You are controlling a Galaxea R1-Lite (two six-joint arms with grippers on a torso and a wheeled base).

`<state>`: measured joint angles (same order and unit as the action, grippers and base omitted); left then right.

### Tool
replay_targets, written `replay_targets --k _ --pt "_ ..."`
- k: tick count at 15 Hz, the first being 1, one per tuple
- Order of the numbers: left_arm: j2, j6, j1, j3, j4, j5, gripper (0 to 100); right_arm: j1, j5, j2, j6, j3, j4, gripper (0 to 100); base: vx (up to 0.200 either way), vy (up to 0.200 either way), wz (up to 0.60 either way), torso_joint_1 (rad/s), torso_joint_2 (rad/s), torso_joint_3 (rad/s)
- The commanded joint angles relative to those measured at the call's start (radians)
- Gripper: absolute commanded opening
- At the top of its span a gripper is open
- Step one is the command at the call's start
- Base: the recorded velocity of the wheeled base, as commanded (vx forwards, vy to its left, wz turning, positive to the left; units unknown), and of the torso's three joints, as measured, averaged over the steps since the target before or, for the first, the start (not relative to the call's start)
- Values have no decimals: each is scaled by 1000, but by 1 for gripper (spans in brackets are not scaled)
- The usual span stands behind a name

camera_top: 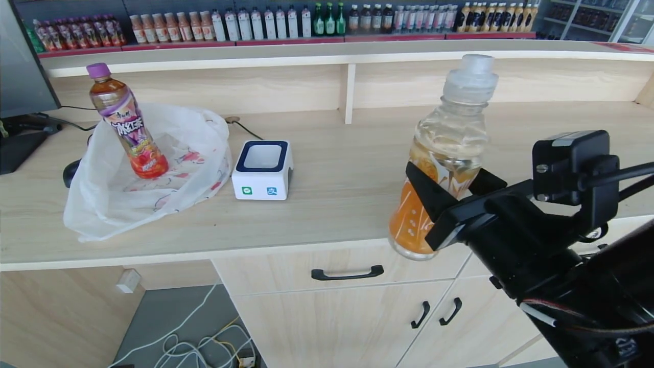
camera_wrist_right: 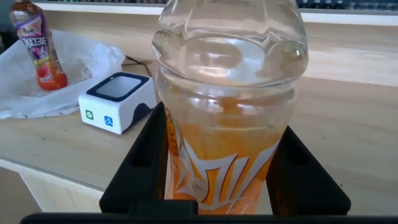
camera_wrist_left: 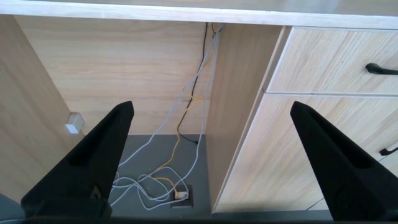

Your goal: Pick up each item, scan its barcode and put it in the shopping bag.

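Observation:
My right gripper [camera_top: 449, 191] is shut on a clear bottle with an orange label [camera_top: 444, 158], held upright in the air above the counter's front edge at the right. In the right wrist view the same orange bottle [camera_wrist_right: 227, 134] sits between the black fingers [camera_wrist_right: 140, 162]. The white barcode scanner [camera_top: 262, 170] with a dark blue rim stands on the counter, left of the bottle. A white plastic shopping bag [camera_top: 127, 184] lies at the left with a purple-capped tea bottle [camera_top: 126, 122] standing in it. My left gripper [camera_wrist_left: 211, 162] hangs open below the counter, nothing between its fingers.
The wooden counter [camera_top: 332, 204] has drawers and cabinet doors [camera_top: 347, 273] below. A monitor [camera_top: 20, 66] stands at the far left. A raised shelf [camera_top: 347, 61] runs along the back. Cables [camera_wrist_left: 161, 180] lie on the floor under the counter.

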<state>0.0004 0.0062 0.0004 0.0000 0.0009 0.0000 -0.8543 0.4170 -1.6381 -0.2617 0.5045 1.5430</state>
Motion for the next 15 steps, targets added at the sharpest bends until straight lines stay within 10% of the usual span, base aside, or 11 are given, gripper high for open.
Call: replay_targets --k 1,15 --pt "1 0 0 0 1 0 100 -48 23 6 -1 -76 25 0 0 0 0 0 0 0" --pt "0 0 0 0 -1 0 100 -256 25 144 -226 -302 28 0 0 0 0 0 0 0"
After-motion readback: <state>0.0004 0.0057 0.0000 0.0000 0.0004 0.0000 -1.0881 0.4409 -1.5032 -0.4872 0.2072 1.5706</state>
